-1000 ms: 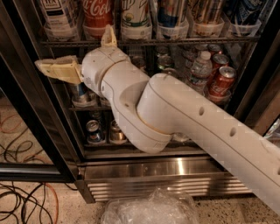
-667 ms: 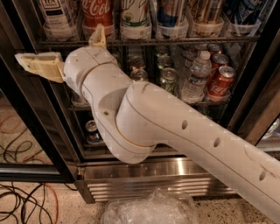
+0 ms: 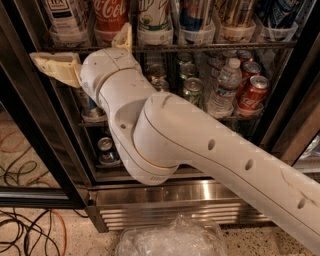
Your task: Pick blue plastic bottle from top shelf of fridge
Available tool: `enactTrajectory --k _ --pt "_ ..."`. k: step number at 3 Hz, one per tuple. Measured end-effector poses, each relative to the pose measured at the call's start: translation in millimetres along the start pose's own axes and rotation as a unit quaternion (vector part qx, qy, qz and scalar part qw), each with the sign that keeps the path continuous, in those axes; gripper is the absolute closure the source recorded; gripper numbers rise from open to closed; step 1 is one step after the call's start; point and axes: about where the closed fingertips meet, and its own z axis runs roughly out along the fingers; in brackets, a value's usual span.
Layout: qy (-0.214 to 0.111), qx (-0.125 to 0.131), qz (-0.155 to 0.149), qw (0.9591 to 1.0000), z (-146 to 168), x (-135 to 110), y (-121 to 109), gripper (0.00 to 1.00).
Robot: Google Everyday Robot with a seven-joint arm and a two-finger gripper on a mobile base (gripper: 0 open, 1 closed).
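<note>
The fridge (image 3: 175,210) stands in front of me with its door open. On its top shelf (image 3: 200,47), a wire rack fronted by clear holders, the blue plastic bottle (image 3: 62,15) stands at the far left. Only its lower part with the white, dark-lettered label shows. My gripper (image 3: 80,41) is open and empty, just below and right of that bottle at rack height. One cream finger (image 3: 50,65) points left and the other (image 3: 125,37) points up in front of the rack. My white arm covers the lower left shelves.
A red Coca-Cola bottle (image 3: 111,12) and other tall bottles stand right of the target. A small water bottle (image 3: 225,87), red cans (image 3: 252,92) and other cans fill the shelf below. The black door frame (image 3: 30,150) is at left, with cables (image 3: 20,240) and crumpled plastic (image 3: 170,240) on the floor.
The gripper swung left, then came back a little to the right, and now sits slightly higher. Its fingers stayed apart and nothing was taken hold of.
</note>
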Motion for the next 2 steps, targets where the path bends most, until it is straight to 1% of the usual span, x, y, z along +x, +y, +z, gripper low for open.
enactTrajectory --k 1,2 --pt "0.000 -0.009 -0.004 1.0000 1.3 0.0 5.8 0.00" --pt "0.000 -0.009 -0.004 1.0000 1.3 0.0 5.8 0.00"
